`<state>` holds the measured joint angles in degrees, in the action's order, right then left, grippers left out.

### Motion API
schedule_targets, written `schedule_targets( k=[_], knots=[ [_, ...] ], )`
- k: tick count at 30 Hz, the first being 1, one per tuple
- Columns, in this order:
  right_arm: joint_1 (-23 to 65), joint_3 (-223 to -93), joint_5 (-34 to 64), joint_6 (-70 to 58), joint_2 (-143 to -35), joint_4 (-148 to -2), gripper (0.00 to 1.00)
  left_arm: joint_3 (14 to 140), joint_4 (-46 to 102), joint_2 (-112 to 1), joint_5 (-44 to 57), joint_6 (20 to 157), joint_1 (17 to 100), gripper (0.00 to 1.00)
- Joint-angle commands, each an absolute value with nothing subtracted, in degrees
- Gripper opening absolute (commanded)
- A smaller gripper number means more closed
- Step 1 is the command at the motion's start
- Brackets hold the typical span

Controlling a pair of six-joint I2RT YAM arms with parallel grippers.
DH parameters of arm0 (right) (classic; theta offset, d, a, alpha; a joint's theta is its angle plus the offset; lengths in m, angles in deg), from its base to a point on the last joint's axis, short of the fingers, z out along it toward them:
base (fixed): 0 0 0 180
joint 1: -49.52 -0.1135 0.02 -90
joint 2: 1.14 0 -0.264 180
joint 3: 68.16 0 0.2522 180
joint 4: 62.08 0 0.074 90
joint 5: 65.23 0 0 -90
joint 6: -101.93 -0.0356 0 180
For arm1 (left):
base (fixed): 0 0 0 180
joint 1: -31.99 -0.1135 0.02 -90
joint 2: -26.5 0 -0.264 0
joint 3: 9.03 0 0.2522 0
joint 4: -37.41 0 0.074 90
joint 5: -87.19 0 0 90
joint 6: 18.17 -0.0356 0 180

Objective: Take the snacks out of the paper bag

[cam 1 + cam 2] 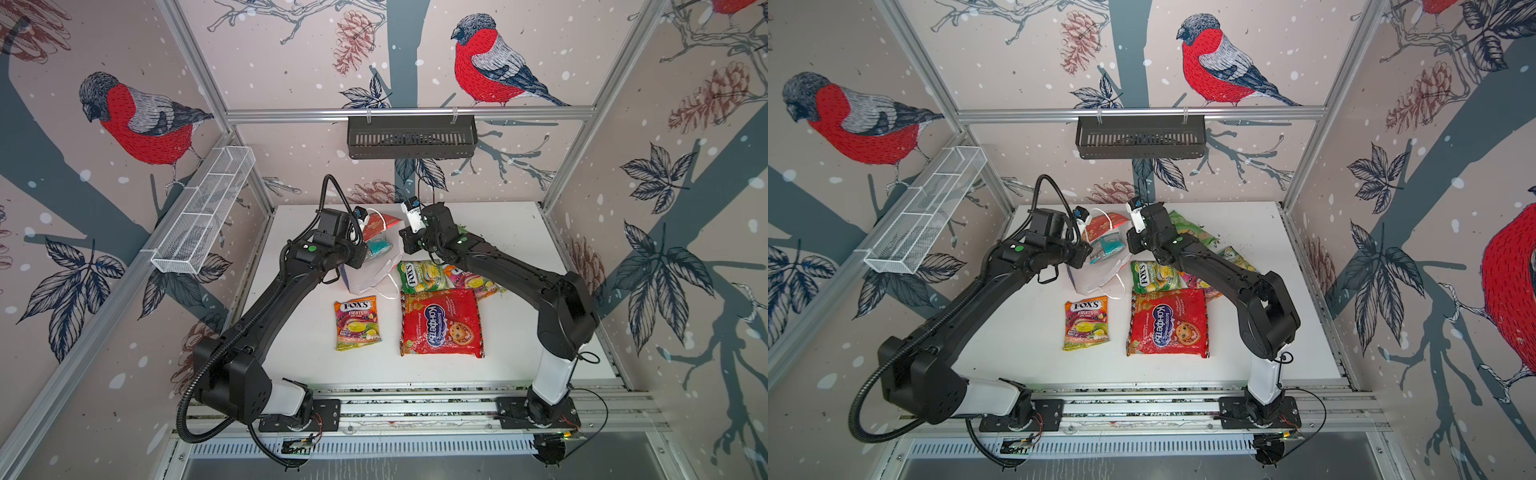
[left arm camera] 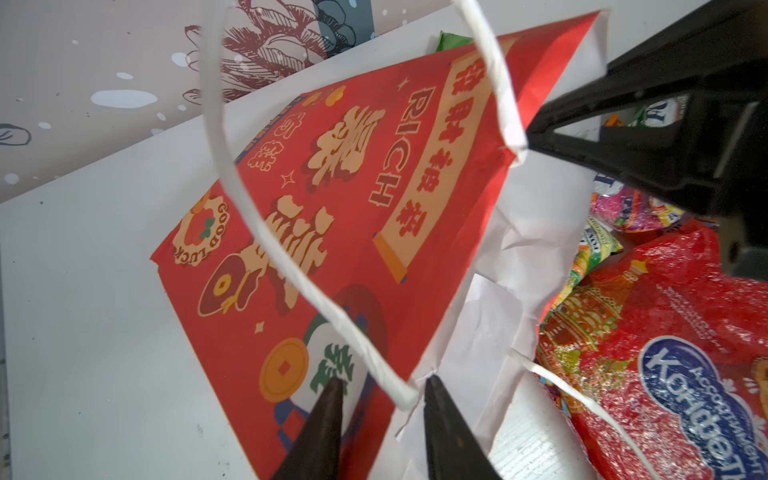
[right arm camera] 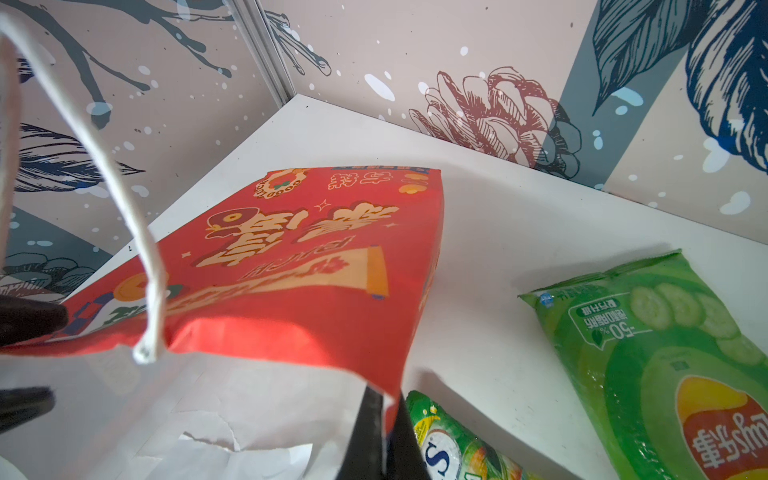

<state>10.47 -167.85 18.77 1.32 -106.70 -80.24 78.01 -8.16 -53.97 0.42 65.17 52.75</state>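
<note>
- Paper bag (image 1: 376, 224) at the rear middle of the tabletop (image 1: 299, 357), tilted, white-lined mouth turned toward the front.
- Right gripper (image 3: 384, 419): fingers pinched tight on the red rim of the bag's mouth.
- Left gripper (image 2: 382, 386): fingers apart, one on either side of the bag's wall, a gap showing between them, beside the foot of a white cord handle (image 2: 232, 178).
- Outside the bag, flat on the tabletop: large red packet (image 1: 440, 324) toward the front; orange Fox's pack (image 1: 357, 324) to its left, apart from it; green Fox's pack (image 1: 422, 276) just behind the red one; pink-orange pack (image 1: 473, 284) partly under the right arm (image 1: 519, 270).
- Green chip bag (image 3: 665, 353) at the rear, near the paper bag but apart from it.
- Contents of the bag: not possible to tell from these views.
</note>
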Motion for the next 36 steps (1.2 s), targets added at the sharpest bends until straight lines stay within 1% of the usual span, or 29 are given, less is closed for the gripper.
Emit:
schedule_targets(
  k=[1, 4, 5, 6, 14, 15, 17, 20, 23, 25, 28, 31, 33, 36],
  knots=[
    [10.3, -168.4, 18.0, 1.8, -106.7, -79.1, 0.0, 77.0, -4.3, -53.4, -5.7, 63.2, 52.9, 0.27],
    [10.4, -168.4, 17.8, 1.9, -106.8, -79.1, 0.0, 76.0, -3.0, -52.9, -6.9, 62.5, 52.9, 0.11],
    [10.4, -168.4, 17.7, 1.9, -106.9, -79.3, 0.0, 75.8, -2.7, -52.9, -6.7, 62.4, 52.9, 0.02],
    [10.5, -168.6, 17.5, 1.8, -107.0, -79.4, 0.0, 75.7, -2.5, -52.9, -6.8, 62.5, 52.9, 0.0],
    [11.1, -168.3, 16.1, -0.3, -107.3, -80.1, 0.01, 71.9, 2.4, -51.1, -11.8, 65.1, 53.2, 0.0],
    [11.2, -168.2, 16.0, -1.0, -107.1, -80.1, 0.07, 71.4, 2.9, -50.7, -12.7, 65.1, 53.5, 0.0],
    [12.0, -167.7, 15.9, -3.7, -106.1, -80.2, 0.27, 71.0, 3.3, -50.4, -14.5, 64.9, 54.4, 0.0],
    [12.6, -165.6, 14.3, -8.2, -101.6, -78.1, 0.38, 71.7, 1.9, -51.4, -15.9, 65.1, 55.9, 0.0],
    [11.5, -162.5, 13.9, -12.6, -95.8, -74.3, 0.43, 72.0, 1.8, -51.9, -15.9, 66.8, 56.9, 0.0],
    [10.8, -160.9, 13.6, -17.3, -93.4, -73.4, 0.42, 72.7, 1.3, -52.6, -15.2, 68.5, 57.1, 0.0],
    [9.6, -158.3, 9.9, -28.2, -92.3, -71.2, 0.32, 73.8, 0.9, -53.7, -13.5, 71.0, 57.1, 0.0],
    [7.2, -154.8, 6.9, -39.4, -93.5, -67.0, 0.23, 74.8, 0.3, -55.1, -12.2, 72.5, 57.4, 0.0],
    [5.3, -154.4, 6.5, -43.4, -95.9, -65.9, 0.22, 75.0, 0.3, -55.9, -11.5, 73.1, 57.3, 0.0],
    [2.2, -156.8, 8.3, -46.0, -100.5, -67.2, 0.2, 75.6, -0.1, -57.1, -10.5, 74.0, 57.5, 0.0]
  ],
)
